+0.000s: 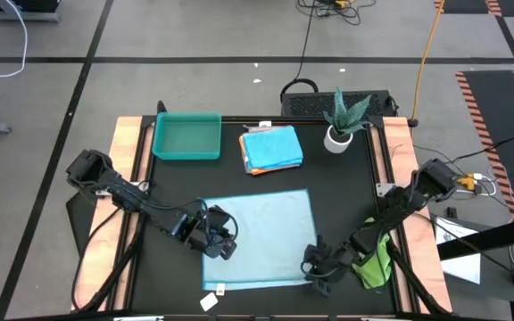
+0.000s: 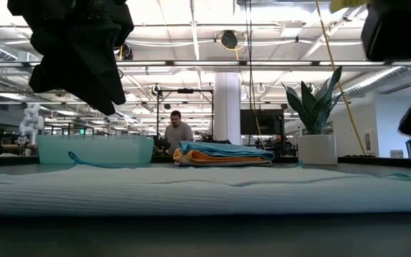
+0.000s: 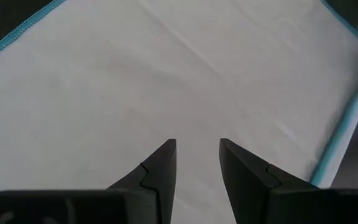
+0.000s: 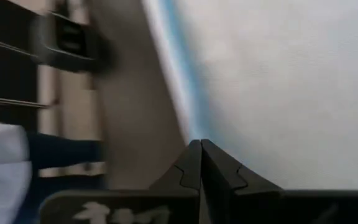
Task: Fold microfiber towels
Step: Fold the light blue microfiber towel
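A pale blue towel (image 1: 261, 236) lies spread flat on the black table, and in the low view it fills the foreground (image 2: 205, 189). My left gripper (image 1: 221, 245) hovers open over the towel's left part, with nothing between its fingers (image 3: 197, 142). My right gripper (image 1: 315, 267) is shut at the towel's near right corner, its tips (image 4: 199, 142) at the blue hem. A green towel (image 1: 375, 263) lies crumpled under my right arm at the table's right edge. A bright blue towel on an orange one (image 1: 272, 149) lies folded at the back. My right gripper's shut fingertips stand at the towel's blue-hemmed right edge (image 4: 182, 93), slanting down from the table's right side. I cannot tell whether they touch the cloth.
A teal tray (image 1: 186, 135) sits at the back left and a potted plant (image 1: 342, 120) at the back right. Small white tags (image 1: 209, 301) lie by the towel's near left corner. A person (image 2: 178, 134) stands in the room beyond the table.
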